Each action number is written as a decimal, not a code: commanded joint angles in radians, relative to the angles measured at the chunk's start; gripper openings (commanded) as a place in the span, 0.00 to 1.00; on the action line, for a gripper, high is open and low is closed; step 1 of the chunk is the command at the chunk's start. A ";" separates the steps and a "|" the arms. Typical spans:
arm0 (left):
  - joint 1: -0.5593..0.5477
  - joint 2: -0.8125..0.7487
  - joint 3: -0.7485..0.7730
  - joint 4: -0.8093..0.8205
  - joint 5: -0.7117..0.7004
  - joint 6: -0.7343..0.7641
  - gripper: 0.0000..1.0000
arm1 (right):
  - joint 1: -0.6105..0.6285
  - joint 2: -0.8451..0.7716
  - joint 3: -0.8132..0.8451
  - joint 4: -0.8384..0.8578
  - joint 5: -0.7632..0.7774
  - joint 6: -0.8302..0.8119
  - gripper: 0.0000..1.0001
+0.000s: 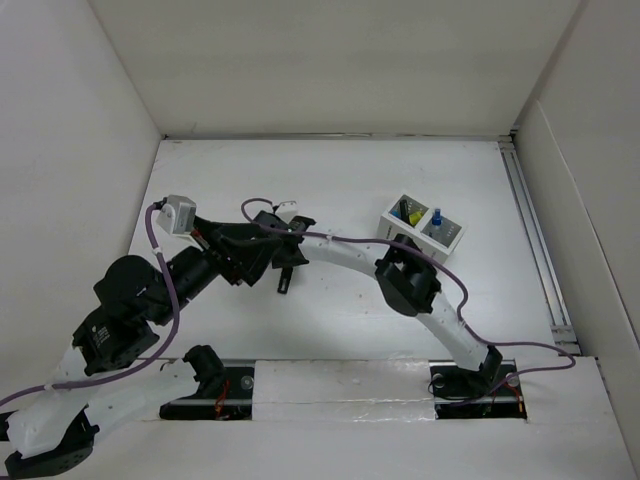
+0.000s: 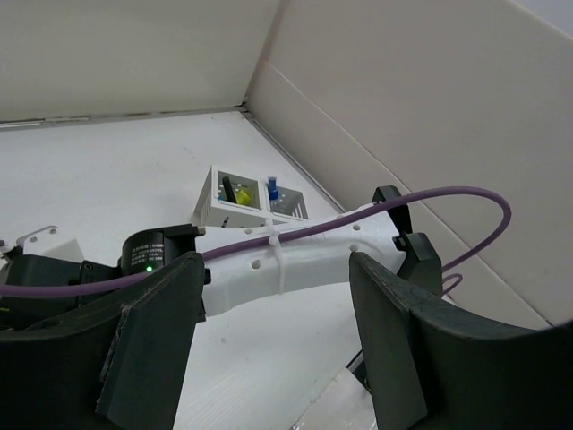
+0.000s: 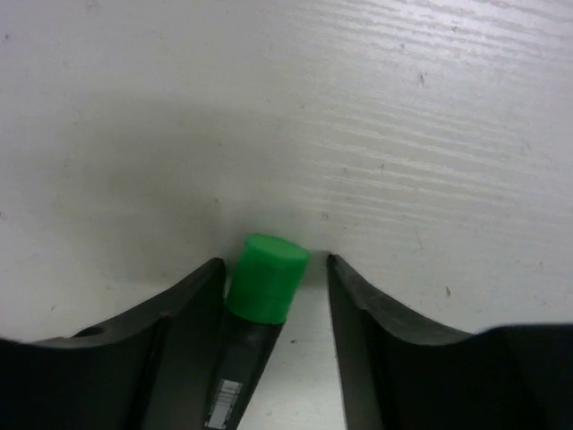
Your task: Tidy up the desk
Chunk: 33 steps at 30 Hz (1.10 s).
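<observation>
A black marker with a green cap (image 3: 267,278) lies on the white desk (image 3: 376,107). My right gripper (image 3: 273,262) is open, its tips down at the desk on either side of the marker. The marker rests against the left finger (image 3: 192,291), and a gap shows on the right-hand side. In the top view the right gripper (image 1: 284,272) is reached across to left of centre on the desk (image 1: 340,180), and the marker is partly hidden under it. My left gripper (image 2: 276,269) is open and empty, held above the desk right beside the right wrist (image 1: 255,260).
A small white compartmented holder box (image 1: 422,227) stands at the right, holding a yellow-and-black item and a blue one; it also shows in the left wrist view (image 2: 246,202). White walls enclose the desk. The right arm's white link and purple cable (image 2: 295,246) cross before the left gripper.
</observation>
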 commanded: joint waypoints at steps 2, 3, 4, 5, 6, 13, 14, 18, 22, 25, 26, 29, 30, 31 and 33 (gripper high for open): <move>-0.003 0.004 -0.009 0.022 -0.021 -0.006 0.62 | 0.009 -0.007 -0.073 -0.051 0.004 -0.025 0.42; -0.003 0.002 -0.012 0.021 -0.020 -0.010 0.62 | 0.009 -0.013 -0.082 -0.054 0.007 -0.023 0.39; -0.003 0.002 -0.018 0.019 -0.018 -0.016 0.62 | 0.009 -0.021 -0.098 -0.051 0.007 -0.023 0.35; -0.003 0.002 -0.023 0.019 -0.007 -0.027 0.62 | 0.020 -0.045 -0.136 -0.045 0.004 -0.013 0.26; -0.003 0.004 -0.026 0.019 -0.001 -0.032 0.62 | 0.020 -0.067 -0.159 -0.017 0.004 -0.010 0.22; -0.003 0.059 -0.040 0.035 -0.003 -0.044 0.63 | 0.005 -0.363 -0.374 0.190 0.031 -0.014 0.06; -0.003 0.059 -0.040 0.035 -0.004 -0.044 0.63 | 0.005 -0.363 -0.374 0.190 0.031 -0.014 0.06; -0.003 0.099 -0.024 0.053 -0.030 -0.038 0.64 | -0.059 -0.527 -0.406 0.201 0.091 -0.036 0.05; -0.003 0.111 -0.035 0.081 -0.030 -0.029 0.67 | -0.165 -0.708 -0.524 0.251 0.162 -0.065 0.05; -0.003 0.156 -0.035 0.101 -0.016 -0.039 0.69 | -0.286 -0.828 -0.590 0.300 0.176 -0.109 0.05; -0.003 0.174 -0.032 0.107 -0.009 -0.055 0.70 | -0.358 -0.878 -0.636 0.317 0.173 -0.149 0.05; -0.003 0.252 -0.015 0.162 0.011 -0.097 0.74 | -0.495 -0.922 -0.699 0.390 0.179 -0.236 0.06; -0.003 0.299 -0.003 0.170 0.017 -0.104 0.76 | -0.527 -0.937 -0.710 0.415 0.179 -0.258 0.06; -0.003 0.323 0.027 0.176 0.026 -0.105 0.77 | -0.558 -0.940 -0.722 0.435 0.177 -0.295 0.06; 0.006 0.395 0.058 0.185 0.033 -0.096 0.80 | -0.634 -0.945 -0.762 0.518 0.162 -0.344 0.06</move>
